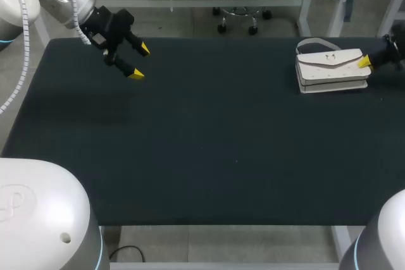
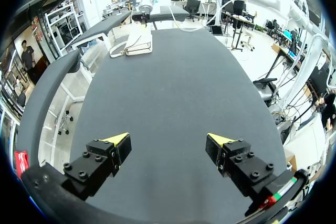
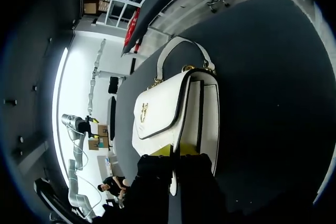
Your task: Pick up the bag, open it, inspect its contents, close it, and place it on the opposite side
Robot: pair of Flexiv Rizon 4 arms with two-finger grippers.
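Note:
A white handbag (image 1: 332, 71) lies flat at the table's far right, its flap with a gold clasp facing up and its handle (image 1: 316, 43) pointing toward the far edge. My right gripper (image 1: 365, 62) sits at the bag's right end. In the right wrist view the bag (image 3: 168, 108) lies just ahead of this gripper (image 3: 176, 150), whose yellow tips are shut on the side edge of its front panel. My left gripper (image 1: 140, 61) hangs open over the far left of the table, holding nothing. From the left wrist, the bag (image 2: 137, 43) lies far ahead of that gripper (image 2: 168, 140).
The dark table top (image 1: 209, 143) carries nothing but the bag. Its far edge runs just behind the bag and the left gripper.

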